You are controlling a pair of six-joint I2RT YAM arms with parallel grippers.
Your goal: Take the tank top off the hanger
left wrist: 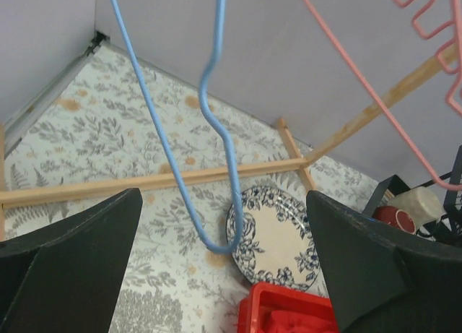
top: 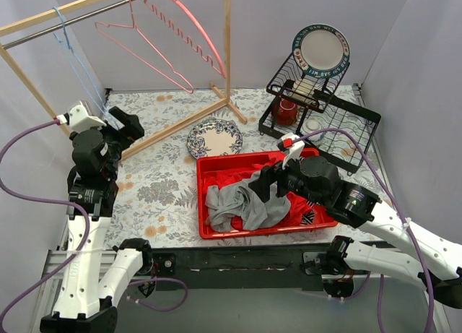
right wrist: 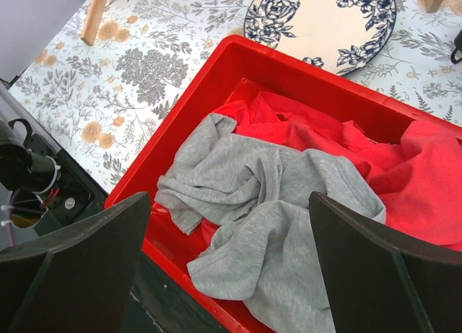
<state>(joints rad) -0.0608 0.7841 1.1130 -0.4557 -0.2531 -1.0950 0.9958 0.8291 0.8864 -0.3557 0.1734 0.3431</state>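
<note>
The top view looks down from above and behind over the whole tabletop (top: 159, 181). The left wrist view, raised, faces the far wall past the hanger (left wrist: 216, 167). The right wrist view looks steeply into the bin (right wrist: 216, 80) from close. All three share the plate (top: 214, 138) and bin.

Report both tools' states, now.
Left tool: open, empty, at the blue hanger.
Right tool: open, empty, over the red bin.
</note>
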